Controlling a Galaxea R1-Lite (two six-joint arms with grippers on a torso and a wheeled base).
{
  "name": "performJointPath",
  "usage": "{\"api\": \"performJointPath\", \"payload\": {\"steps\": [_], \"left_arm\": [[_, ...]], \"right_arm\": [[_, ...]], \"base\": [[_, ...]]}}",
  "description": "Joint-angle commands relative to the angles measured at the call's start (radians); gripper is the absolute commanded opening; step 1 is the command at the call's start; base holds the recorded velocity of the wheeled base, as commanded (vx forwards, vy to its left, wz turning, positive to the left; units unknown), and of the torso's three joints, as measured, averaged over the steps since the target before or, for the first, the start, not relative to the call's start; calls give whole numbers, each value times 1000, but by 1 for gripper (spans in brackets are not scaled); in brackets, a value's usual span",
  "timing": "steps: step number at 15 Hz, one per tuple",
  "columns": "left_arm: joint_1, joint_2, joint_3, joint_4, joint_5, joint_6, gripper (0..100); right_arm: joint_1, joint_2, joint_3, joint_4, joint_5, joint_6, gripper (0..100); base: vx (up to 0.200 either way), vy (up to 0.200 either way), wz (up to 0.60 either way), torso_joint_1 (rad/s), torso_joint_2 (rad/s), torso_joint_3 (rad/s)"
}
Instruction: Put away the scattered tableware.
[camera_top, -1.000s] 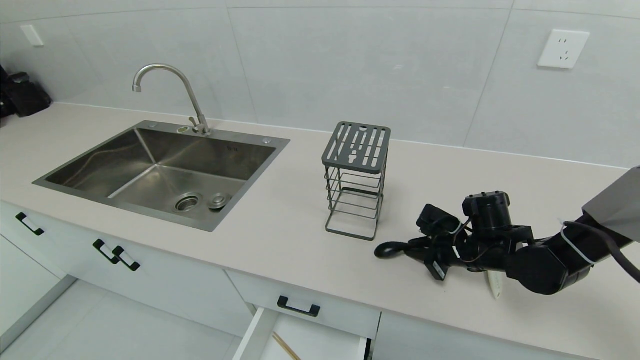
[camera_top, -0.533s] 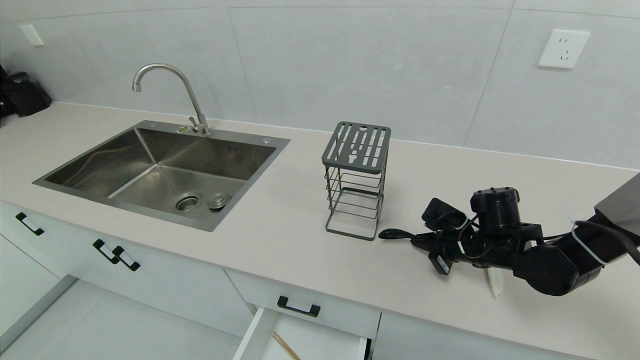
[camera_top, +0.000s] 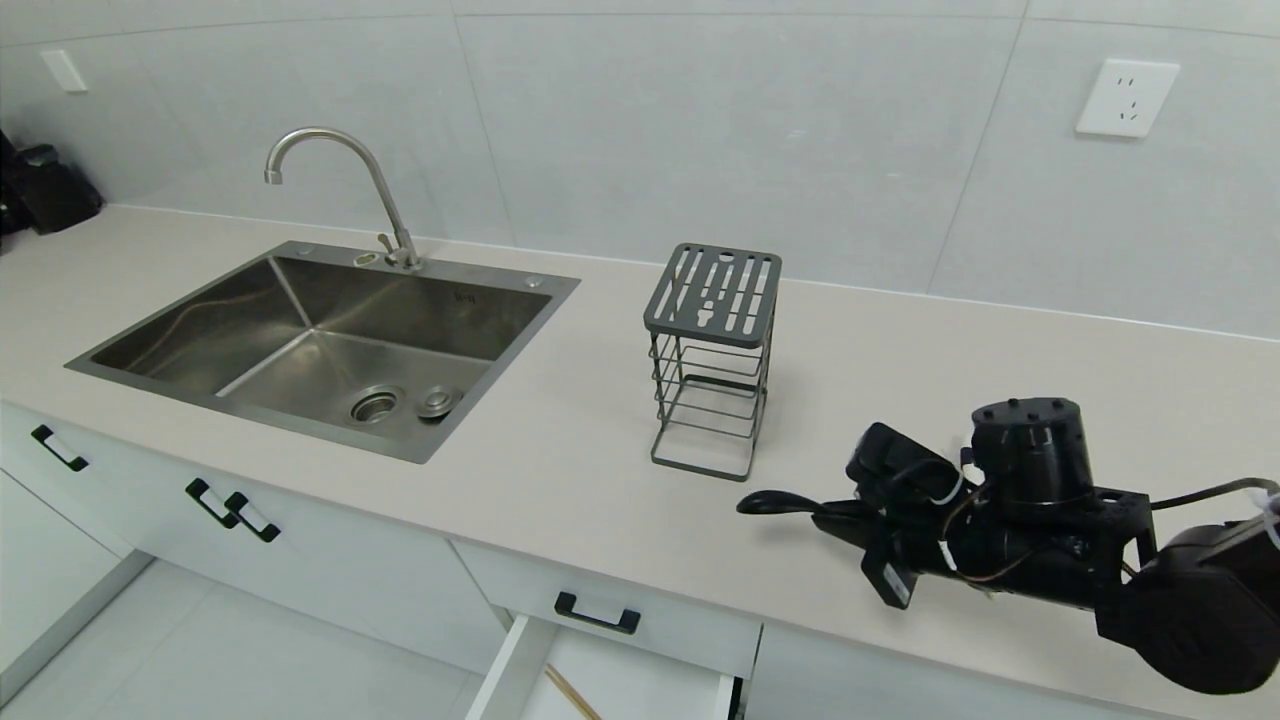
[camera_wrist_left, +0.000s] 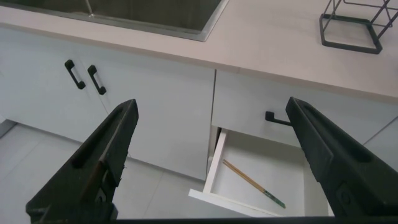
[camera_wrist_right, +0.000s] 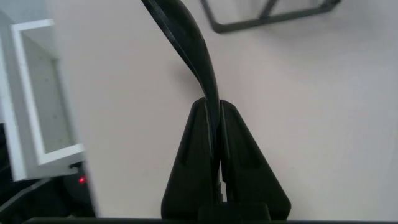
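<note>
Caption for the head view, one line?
Right gripper holds a black spoon over the counter, near the wire rack.

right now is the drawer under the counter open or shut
Open. The drawer is pulled out below the counter; its white inside shows, with chopsticks lying in it.

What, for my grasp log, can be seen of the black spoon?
The black spoon is slim, dark and glossy, perhaps plastic, with a small oval bowl and a thin curved handle. The right gripper is shut on the handle's end; nothing else seems to touch it. It is held roughly level, bowl toward the robot's left, just above the countertop, near the wire rack's foot.
</note>
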Motion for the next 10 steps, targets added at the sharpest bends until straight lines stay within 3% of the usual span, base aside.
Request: {"api": "performJointPath", "payload": {"steps": [1, 10], "left_arm": [[1, 0, 0, -1, 0, -1, 100], [1, 0, 0, 0, 2, -1, 100]], "right_arm": [[56, -70, 41, -2, -12, 3, 0], [218, -98, 35, -17, -45, 28, 0]], "base": [[0, 0, 0, 0, 0, 0], [0, 0, 0, 0, 0, 0]]}}
